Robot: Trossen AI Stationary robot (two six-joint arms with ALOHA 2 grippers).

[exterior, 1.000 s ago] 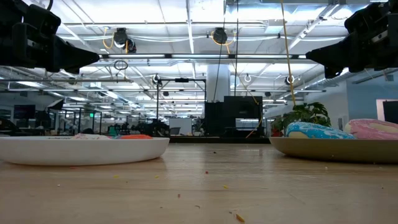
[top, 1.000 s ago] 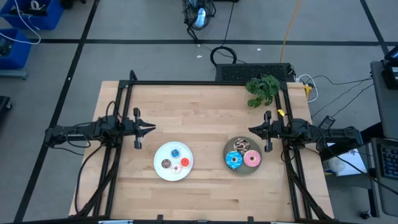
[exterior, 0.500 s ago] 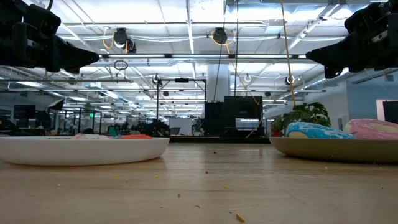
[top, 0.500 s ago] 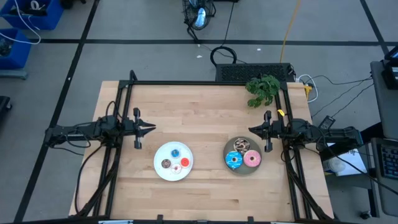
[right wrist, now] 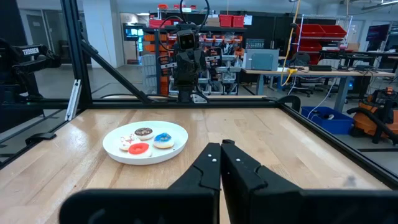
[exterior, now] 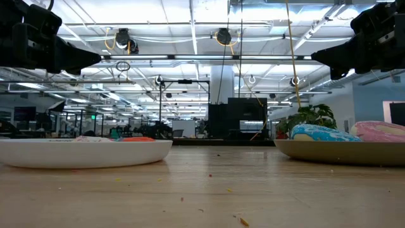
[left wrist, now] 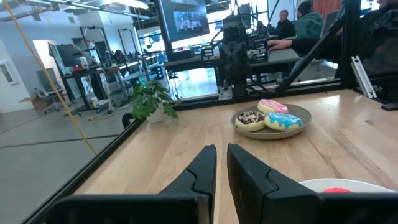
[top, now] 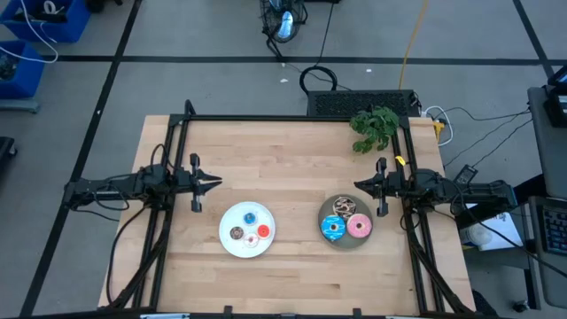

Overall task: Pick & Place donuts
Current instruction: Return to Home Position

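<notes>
A white plate [top: 247, 229] lies on the wooden table at the near middle and bears several tiny donuts: blue [top: 251, 217], brown [top: 236, 233], red [top: 263, 231], whitish [top: 252, 239]. To its right, a grey plate [top: 346, 221] carries three larger donuts: speckled chocolate [top: 342, 207], blue [top: 333, 228], pink [top: 359, 226]. My left gripper [top: 219, 183] hangs level above the table's left side, its fingers together but for a thin slit [left wrist: 221, 149]. My right gripper [top: 356, 185] hangs level at the right side, shut [right wrist: 221, 145]. Both hold nothing.
A green plant [top: 374, 127] stands at the table's far right corner. A black frame [top: 292, 118] runs along the table's far, left and right edges. Bare wood lies between the two grippers, far of the plates. People sit at desks [left wrist: 305, 22] beyond the table.
</notes>
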